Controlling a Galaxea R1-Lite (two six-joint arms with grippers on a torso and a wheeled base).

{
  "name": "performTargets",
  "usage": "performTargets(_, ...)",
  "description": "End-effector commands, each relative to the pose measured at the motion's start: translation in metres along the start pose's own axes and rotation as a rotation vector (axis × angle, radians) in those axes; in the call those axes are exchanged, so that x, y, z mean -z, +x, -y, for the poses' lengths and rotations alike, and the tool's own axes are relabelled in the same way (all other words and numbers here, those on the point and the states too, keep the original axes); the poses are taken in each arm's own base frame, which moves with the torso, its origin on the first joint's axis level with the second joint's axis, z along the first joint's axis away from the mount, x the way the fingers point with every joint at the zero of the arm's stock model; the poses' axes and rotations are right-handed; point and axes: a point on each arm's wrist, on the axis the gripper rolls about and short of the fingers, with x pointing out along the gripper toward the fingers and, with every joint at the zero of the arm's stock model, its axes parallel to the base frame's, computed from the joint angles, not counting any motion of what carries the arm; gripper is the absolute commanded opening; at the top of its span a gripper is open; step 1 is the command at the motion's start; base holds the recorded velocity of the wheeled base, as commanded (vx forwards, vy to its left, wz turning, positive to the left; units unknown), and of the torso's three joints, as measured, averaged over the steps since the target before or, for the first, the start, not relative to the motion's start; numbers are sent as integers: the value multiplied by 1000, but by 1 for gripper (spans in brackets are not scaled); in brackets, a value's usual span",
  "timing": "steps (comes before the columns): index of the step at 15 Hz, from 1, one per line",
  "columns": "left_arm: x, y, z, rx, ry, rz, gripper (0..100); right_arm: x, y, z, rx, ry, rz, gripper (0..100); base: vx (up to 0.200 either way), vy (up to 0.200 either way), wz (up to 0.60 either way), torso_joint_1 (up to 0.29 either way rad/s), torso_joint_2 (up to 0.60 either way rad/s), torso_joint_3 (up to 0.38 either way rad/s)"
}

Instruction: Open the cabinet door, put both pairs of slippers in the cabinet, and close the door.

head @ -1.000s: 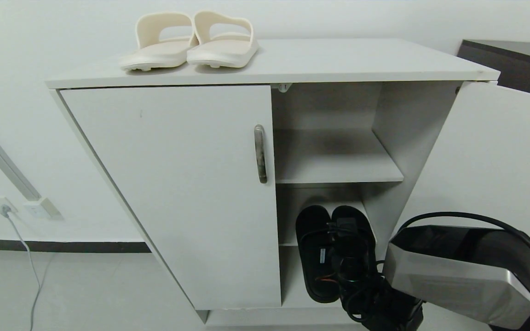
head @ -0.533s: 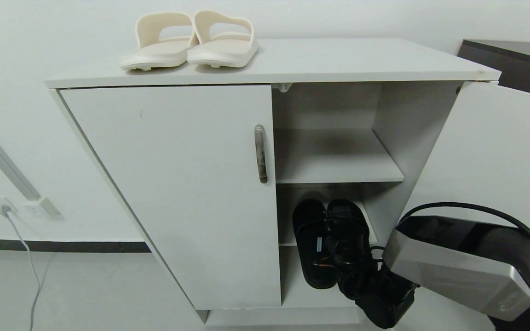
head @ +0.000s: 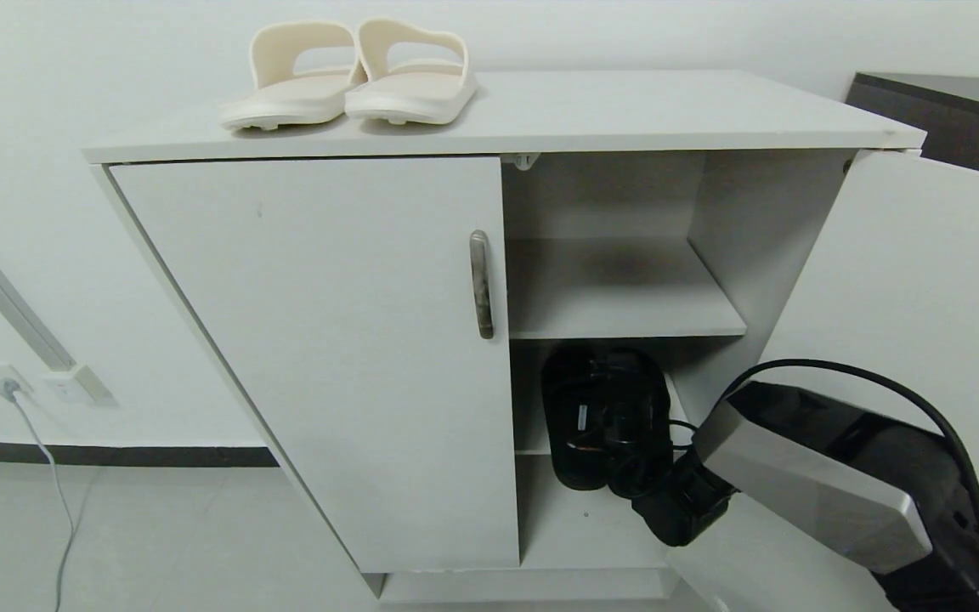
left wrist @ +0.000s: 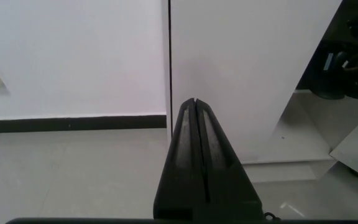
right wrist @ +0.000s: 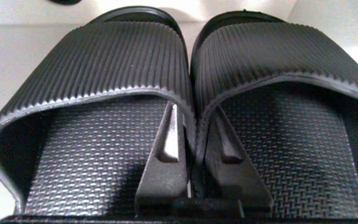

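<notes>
We face the white cabinet (head: 668,106), its right door (head: 923,280) open and its left door (head: 319,340) shut. The cream slippers (head: 349,81) sit on the cabinet top, toward its left end. The black slippers (head: 604,416) lie over the front edge of the lower shelf (head: 529,450), long axis front to back, toes inward. At their straps, our right gripper (right wrist: 194,134) pinches the pair's adjoining inner sides, jaws nearly closed. Our left gripper (left wrist: 194,102), low before the left door, is closed on nothing.

You see matt, ribbed rubber on the black slippers (right wrist: 104,68), smooth matt cream slippers (head: 345,85), a matt white cabinet (head: 311,340) and its dull metal handle (head: 479,285).
</notes>
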Motion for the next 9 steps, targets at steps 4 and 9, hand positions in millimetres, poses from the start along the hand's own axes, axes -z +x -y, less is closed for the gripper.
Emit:
performTargets(4, 0, 0, 0, 0, -1, -1, 0, 5, 25, -2, 25, 15, 5, 0, 0, 0, 0, 0, 0, 0)
performTargets(9, 0, 0, 0, 0, 0, -1, 0, 9, 38, -1, 42, 29, -11, 0, 0, 0, 0, 0, 0, 0)
